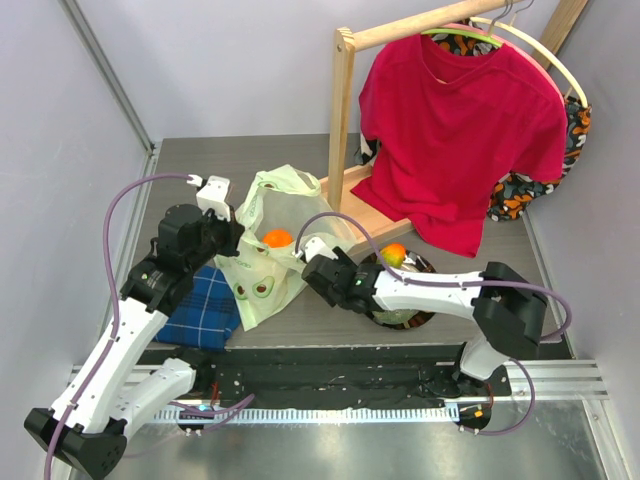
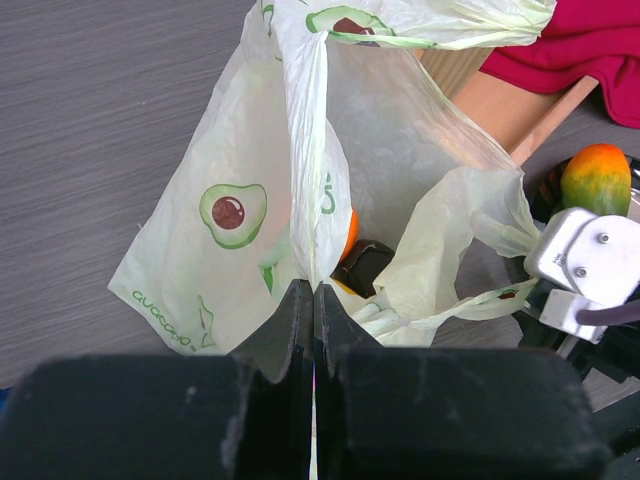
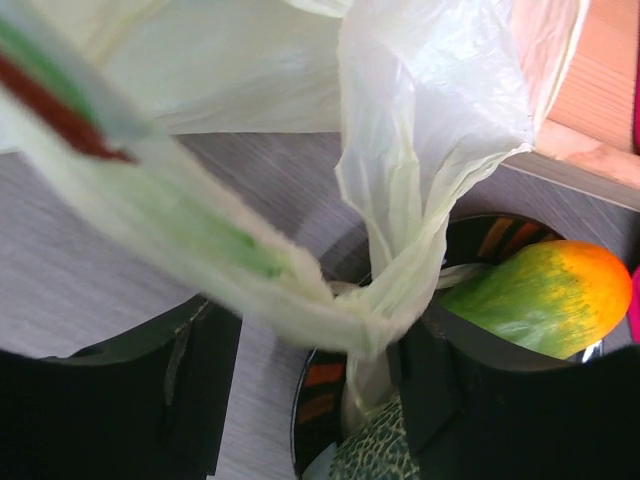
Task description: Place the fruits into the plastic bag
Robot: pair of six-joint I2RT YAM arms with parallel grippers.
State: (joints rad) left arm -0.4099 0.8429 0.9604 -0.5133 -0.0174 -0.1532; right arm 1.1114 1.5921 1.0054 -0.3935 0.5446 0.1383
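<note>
Left gripper (image 2: 313, 300), jaws together, is clamping the thin, crinkly, translucent plastic bag (image 2: 235, 130); right gripper (image 3: 310, 400) jaws are standing apart around a twisted stretch of it.

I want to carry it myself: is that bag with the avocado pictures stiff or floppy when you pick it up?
Probably floppy: the plastic bag sags in crumpled folds where the left gripper pinches it. Likely light too: it looks thin and see-through.
</note>
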